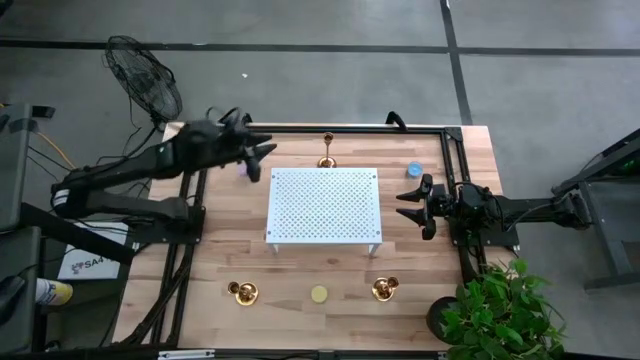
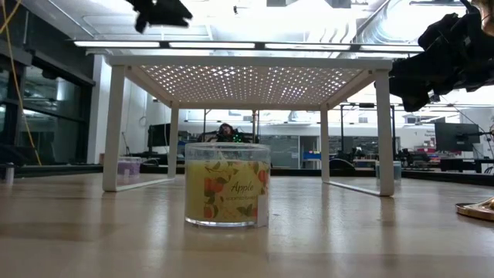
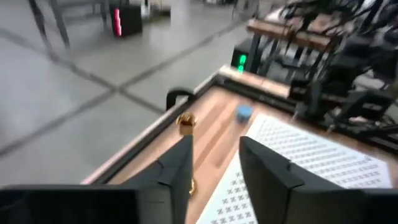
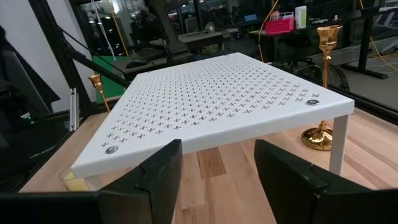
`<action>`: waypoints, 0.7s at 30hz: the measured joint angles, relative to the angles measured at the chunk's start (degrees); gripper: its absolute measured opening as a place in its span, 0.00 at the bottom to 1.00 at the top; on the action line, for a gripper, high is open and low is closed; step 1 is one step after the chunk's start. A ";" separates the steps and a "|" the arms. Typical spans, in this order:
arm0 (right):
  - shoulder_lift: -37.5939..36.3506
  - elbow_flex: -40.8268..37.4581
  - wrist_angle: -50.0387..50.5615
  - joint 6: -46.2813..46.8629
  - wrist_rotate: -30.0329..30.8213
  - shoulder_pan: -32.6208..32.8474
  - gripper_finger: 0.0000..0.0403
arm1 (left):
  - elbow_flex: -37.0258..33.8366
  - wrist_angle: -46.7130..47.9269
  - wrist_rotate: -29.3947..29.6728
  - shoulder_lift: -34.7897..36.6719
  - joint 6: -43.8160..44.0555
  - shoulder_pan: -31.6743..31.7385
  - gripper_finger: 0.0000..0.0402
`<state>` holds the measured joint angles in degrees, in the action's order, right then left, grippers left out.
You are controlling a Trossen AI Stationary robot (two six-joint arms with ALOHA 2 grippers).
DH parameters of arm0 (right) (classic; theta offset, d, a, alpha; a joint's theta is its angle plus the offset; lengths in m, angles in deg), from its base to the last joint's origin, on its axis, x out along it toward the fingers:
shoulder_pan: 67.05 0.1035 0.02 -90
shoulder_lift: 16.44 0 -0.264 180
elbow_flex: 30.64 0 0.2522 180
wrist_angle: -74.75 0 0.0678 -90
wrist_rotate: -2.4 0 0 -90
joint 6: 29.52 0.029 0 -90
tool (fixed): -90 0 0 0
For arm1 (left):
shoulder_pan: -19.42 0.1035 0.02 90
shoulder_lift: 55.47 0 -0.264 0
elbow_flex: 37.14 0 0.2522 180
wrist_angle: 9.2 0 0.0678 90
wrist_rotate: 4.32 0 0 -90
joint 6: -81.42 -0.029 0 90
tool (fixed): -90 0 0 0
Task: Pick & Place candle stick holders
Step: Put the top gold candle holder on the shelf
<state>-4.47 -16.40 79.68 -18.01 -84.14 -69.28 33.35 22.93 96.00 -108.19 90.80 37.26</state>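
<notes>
Three brass candle stick holders stand on the wooden table (image 1: 220, 250). One candle stick holder (image 1: 327, 150) is upright at the far edge, just behind the white perforated rack (image 1: 323, 204), ahead of and beyond the left gripper (image 1: 258, 157); its fingers (image 3: 177, 171) stand a little apart with nothing between them, raised above the rack's far left corner. A purple candle (image 1: 239, 172) sits just under that gripper.

The second holder (image 1: 385, 288) stands at the near edge, off to the side of the right gripper (image 1: 412, 205) and well apart from it. That gripper hangs beside the rack's right edge, fingers (image 4: 158, 180) about half open and empty. A blue candle (image 1: 414, 168) lies near it on its other side.

The third holder (image 1: 243, 291) stands near the front left, far from both grippers. Between the two front holders lies a yellow candle (image 1: 319, 293), a glass jar labelled "Apple". A potted plant (image 1: 495, 315) sits at the front right corner.
</notes>
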 joint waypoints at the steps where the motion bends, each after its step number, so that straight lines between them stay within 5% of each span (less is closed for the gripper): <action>1: 0.00 0.00 -0.02 0.00 0.00 0.00 0.49 | 1.27 1.68 -2.03 -1.68 0.16 1.77 0.37; 8: 0.00 0.01 -0.01 0.00 0.00 0.01 0.49 | 15.60 15.04 -9.72 -16.95 -1.79 9.33 0.48; 21: 0.00 0.01 -0.02 0.00 0.01 -0.01 0.49 | 47.79 35.58 -9.99 -44.35 -7.76 10.66 0.49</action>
<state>-4.47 -16.39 79.66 -18.01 -84.13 -69.29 81.14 58.51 86.01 -152.54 83.04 47.93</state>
